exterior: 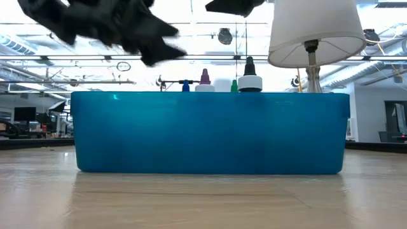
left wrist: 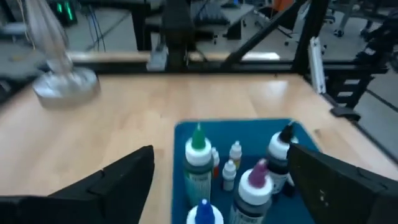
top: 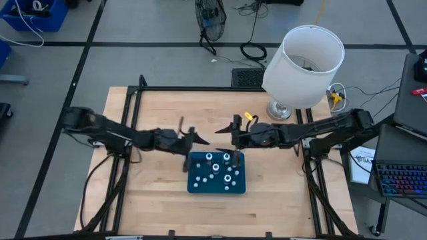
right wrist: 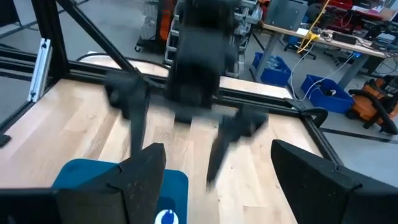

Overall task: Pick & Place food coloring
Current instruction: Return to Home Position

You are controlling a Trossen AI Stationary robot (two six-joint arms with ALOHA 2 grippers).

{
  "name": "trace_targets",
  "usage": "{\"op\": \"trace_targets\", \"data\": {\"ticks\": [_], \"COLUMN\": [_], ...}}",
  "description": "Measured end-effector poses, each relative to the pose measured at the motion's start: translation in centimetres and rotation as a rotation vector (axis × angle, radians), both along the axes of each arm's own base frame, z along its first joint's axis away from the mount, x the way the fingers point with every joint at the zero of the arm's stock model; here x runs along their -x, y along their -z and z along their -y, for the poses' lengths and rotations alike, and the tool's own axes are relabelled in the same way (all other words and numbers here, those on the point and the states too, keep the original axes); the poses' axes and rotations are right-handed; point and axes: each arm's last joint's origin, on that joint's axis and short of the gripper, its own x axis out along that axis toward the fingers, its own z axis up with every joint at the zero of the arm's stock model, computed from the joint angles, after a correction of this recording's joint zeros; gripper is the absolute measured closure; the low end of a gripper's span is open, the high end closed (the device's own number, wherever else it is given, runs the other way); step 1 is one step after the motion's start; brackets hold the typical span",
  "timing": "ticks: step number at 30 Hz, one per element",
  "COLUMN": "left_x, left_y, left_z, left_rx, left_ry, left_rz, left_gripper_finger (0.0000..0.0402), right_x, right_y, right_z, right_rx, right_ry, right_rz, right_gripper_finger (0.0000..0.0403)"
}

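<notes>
The teal tray (top: 200,187) is sitting on the wooden table (top: 160,200), toward 6 o'clock from its middle. The food coloring bottles (top: 227,179) are standing upright inside it, white caps up. From table height, blue, purple, green and black tips are poking above the tray's wall.

Past the tray, at its 11 o'clock, the left gripper (top: 193,135) is hovering well above the wood. Its fingers (left wrist: 124,183) are spreading wide and gripping nothing.

At the tray's 12 to 1 o'clock, the right gripper (top: 227,127) is hanging clearly higher, facing the left one across a small gap. Its fingers (right wrist: 144,177) are also gaping wide and carrying nothing.

Farther back, at 2 o'clock, a lamp (top: 303,67) with a white shade is standing near the table's far corner.
</notes>
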Motion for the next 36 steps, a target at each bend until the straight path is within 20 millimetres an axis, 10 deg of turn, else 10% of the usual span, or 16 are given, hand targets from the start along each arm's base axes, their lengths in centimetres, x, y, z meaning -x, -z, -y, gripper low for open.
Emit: {"op": "trace_targets", "data": {"ticks": [9, 19, 36], "left_x": [9.7, 19.0, 20.9], "left_y": [-7.7, -9.6, -8.2], "left_z": [-0.9, -2.0, -2.2], "left_rx": [-0.257, -0.238, -0.103], "left_ry": [0.056, -0.064, -0.092], "left_rz": [0.051, 0.11, 0.137], "left_gripper_finger": [0.0074, 0.0074, 0.0087], "right_x": [5.7, 11.6, 18.3], "right_y": [-3.2, -3.3, 3.2], "right_z": [0.9, 1.8, 3.2], "right_rx": [0.059, -0.096, -0.25], "right_ry": [-0.005, 0.103, 0.309], "right_rz": [-0.093, -0.274, 0.122], "right_gripper_finger": [0.0124, 0.0124, 0.0122]}}
